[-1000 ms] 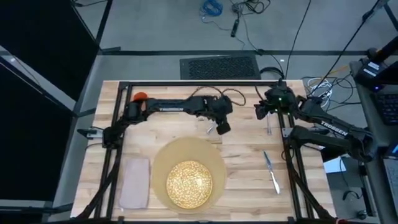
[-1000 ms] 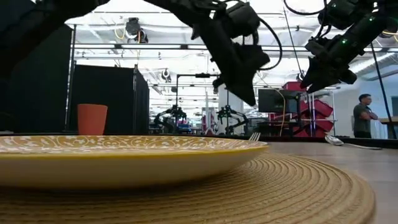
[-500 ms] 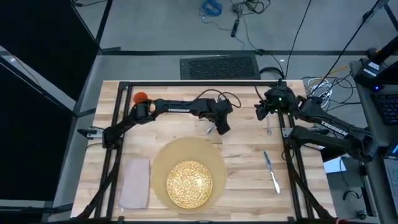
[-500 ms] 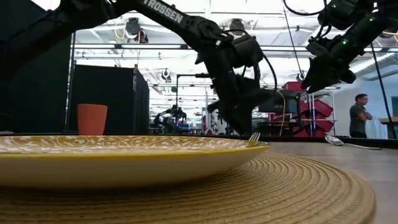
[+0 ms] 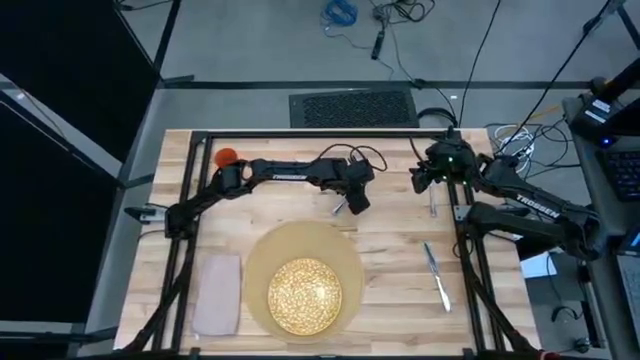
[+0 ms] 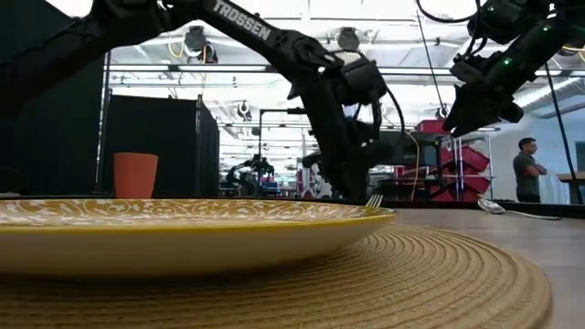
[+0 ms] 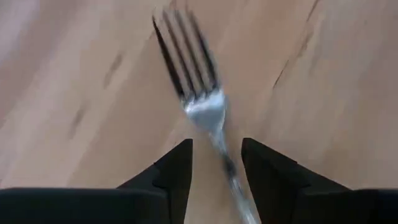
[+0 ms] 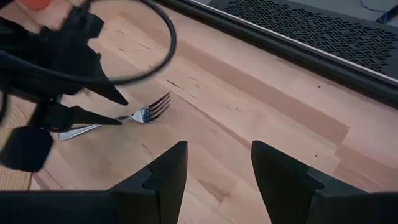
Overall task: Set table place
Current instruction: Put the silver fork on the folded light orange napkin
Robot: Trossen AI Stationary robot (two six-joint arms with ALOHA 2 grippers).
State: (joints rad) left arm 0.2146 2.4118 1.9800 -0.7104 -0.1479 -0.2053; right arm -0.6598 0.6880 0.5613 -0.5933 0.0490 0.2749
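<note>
From above, the left claw (image 5: 343, 206) is down over the fork (image 5: 338, 208) just beyond the mat (image 5: 256, 262), lower than a second ago. Left wrist view: fork (image 7: 194, 81) flat on the worktop (image 7: 323, 81), tines pointing away, handle between parted fingers (image 7: 177, 168). Right claw (image 8: 214, 163) waits open.

The plate (image 5: 304, 295) sits on the mat (image 5: 262, 262), napkin (image 5: 217, 293) to its left, knife (image 5: 435, 276) right.
</note>
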